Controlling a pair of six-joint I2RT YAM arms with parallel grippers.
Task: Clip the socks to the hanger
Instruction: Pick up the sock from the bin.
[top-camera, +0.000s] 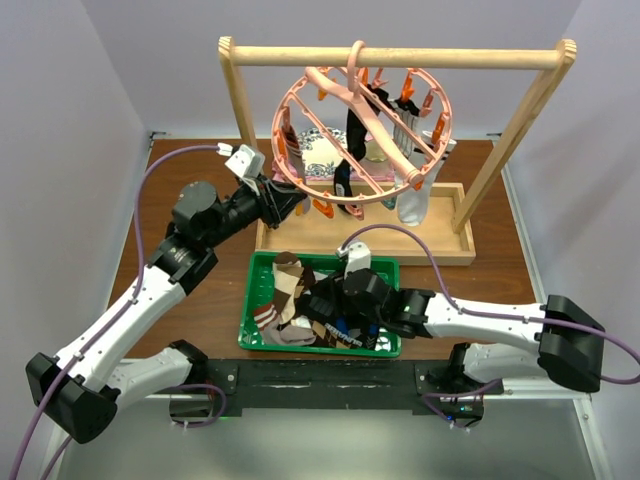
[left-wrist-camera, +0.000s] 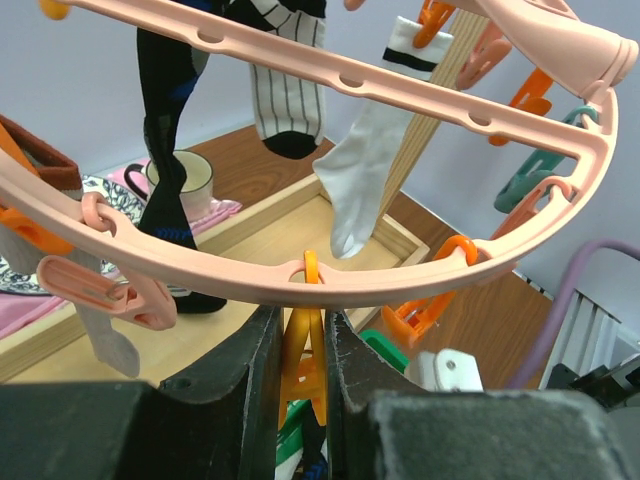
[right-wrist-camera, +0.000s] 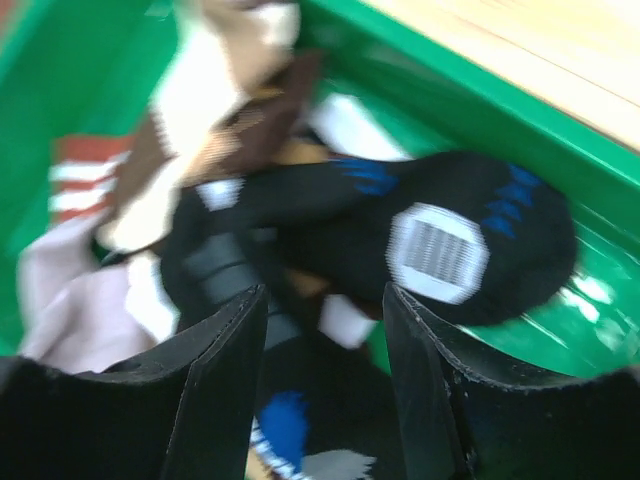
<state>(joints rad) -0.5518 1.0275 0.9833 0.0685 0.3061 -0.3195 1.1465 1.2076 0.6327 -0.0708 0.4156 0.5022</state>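
Risks dragging up a tangle of socks with right fingers apart over the green bin, and swinging the hanger on the wooden rack with left fingers clamped on its orange clip

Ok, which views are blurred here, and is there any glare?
Right wrist view: motion-blurred throughout, the black blue-patterned sock smeared, glare on the green plastic bin. Left wrist view: sharp on the round pink plastic hanger. Top view: evenly lit, sharp.

table: brown wood | on it: green bin, wooden rack
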